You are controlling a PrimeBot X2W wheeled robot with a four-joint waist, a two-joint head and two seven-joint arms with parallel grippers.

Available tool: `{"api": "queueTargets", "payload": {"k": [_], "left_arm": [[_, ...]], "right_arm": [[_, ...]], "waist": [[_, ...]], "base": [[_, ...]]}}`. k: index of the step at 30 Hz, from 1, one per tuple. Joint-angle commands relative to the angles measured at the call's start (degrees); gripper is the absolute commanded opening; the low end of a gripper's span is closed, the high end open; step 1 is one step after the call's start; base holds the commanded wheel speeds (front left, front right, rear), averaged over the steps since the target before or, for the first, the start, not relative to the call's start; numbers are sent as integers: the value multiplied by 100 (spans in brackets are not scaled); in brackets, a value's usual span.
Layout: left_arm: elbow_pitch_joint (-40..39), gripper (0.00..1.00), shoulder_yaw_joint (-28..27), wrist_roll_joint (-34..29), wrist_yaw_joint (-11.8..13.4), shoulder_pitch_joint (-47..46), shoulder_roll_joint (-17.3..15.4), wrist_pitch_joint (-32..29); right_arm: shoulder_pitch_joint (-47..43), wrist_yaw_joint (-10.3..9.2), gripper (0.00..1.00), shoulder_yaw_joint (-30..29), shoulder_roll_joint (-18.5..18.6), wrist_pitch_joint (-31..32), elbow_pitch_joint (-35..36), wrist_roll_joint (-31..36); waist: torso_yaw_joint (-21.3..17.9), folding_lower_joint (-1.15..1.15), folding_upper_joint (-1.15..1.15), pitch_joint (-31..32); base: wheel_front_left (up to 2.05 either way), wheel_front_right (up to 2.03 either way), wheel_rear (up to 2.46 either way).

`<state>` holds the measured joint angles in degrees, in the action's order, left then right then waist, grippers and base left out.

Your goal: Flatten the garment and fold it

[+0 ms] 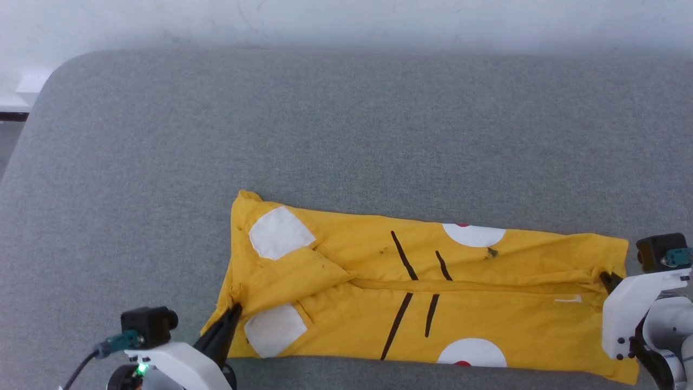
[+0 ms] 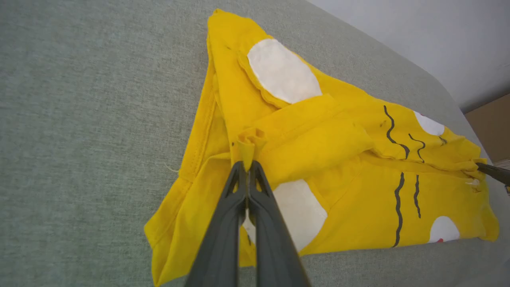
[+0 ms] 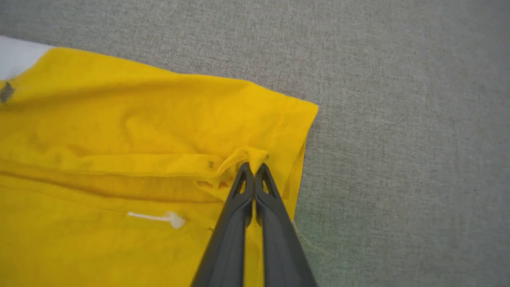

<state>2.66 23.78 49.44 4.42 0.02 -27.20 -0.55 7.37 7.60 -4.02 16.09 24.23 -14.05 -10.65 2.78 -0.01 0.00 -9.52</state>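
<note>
Fabric (image 1: 325,119), grey and woven, covers the broad padded surface that bears everything. Its far left corner is rounded, and a pale wall (image 1: 346,21) runs behind it. At the lower left of the head view the left gripper (image 1: 236,307) comes in, with a dark cable (image 1: 81,369) trailing from its wrist camera. Its two fingers are pressed together on a small bunched fold at the left end of the garment (image 1: 487,314). In the left wrist view they hide part of a white patch beneath them.

The garment lies near the front edge of the surface, drawn out long from left to right and folded lengthwise, with a ridge along its middle. At its left end sit two white patches (image 1: 280,232), one far and one near, with a folded sleeve flap (image 1: 303,273) between them. Towards the middle, black whisker lines (image 1: 403,255) cross both halves. Further right, two white circles (image 1: 474,234), each edged with red, sit at the far and near borders. A small dark mark (image 1: 491,252) lies beside the far one.

At the right end the right gripper (image 1: 606,277) is clamped on a pinch of the hem beside a small white mark (image 1: 568,298). Its white wrist housing (image 1: 631,314) covers part of the garment's near right corner. Bare grey cloth lies beyond. In the left wrist view a brown box (image 2: 492,123) stands past the surface's edge.
</note>
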Motion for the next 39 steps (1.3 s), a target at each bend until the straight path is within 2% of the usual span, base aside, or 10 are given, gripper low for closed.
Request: {"api": "queueTargets", "payload": {"k": [1,8,9,10,11,13,14,22,31,39], "left_arm": [[120,0,58,11,-76,35,40,1],[764,0,386,-124,-343,-170,201,-8],[840,0,419,-132,-372,-194,228,-9],[909,0,440,-131,-396,-214,255,-1],[972,0,452,-128,-407,-227,283,16],[1066,74,455,-127,-392,-237,338,67],[1090,100,455,-128,-380,-234,359,94],[920,100,396,-280,-321,-219,410,538],[776,100,25,-1176,115,-527,516,1511],[592,100,-574,-2148,64,-899,877,1553]], "right_arm": [[-45,-11,0,50,54,109,-53,-20],[71,-11,0,281,148,505,-344,-157],[88,-11,7,305,149,491,-367,-173],[98,-11,45,317,132,457,-387,-210],[93,-11,100,320,103,420,-410,-258],[56,-11,100,274,58,333,-436,-316],[19,-11,100,231,35,273,-426,-338],[-526,-11,100,-298,-354,-380,202,-377],[-894,-11,100,-1031,-1092,-1203,847,-174],[-674,-11,100,-1783,-1316,-762,504,-209]], "waist": [[9,1,0,-19],[-18,1,0,-73],[-22,1,0,-68],[-23,1,0,-56],[-24,1,0,-36],[-12,1,0,24],[1,1,0,58],[101,1,0,359],[145,1,0,559],[192,1,0,583]], "base": [[0,0,0],[0,0,0],[0,0,0],[0,0,0],[0,0,0],[0,0,0],[0,0,0],[0,0,0],[0,0,0],[0,0,0]]}}
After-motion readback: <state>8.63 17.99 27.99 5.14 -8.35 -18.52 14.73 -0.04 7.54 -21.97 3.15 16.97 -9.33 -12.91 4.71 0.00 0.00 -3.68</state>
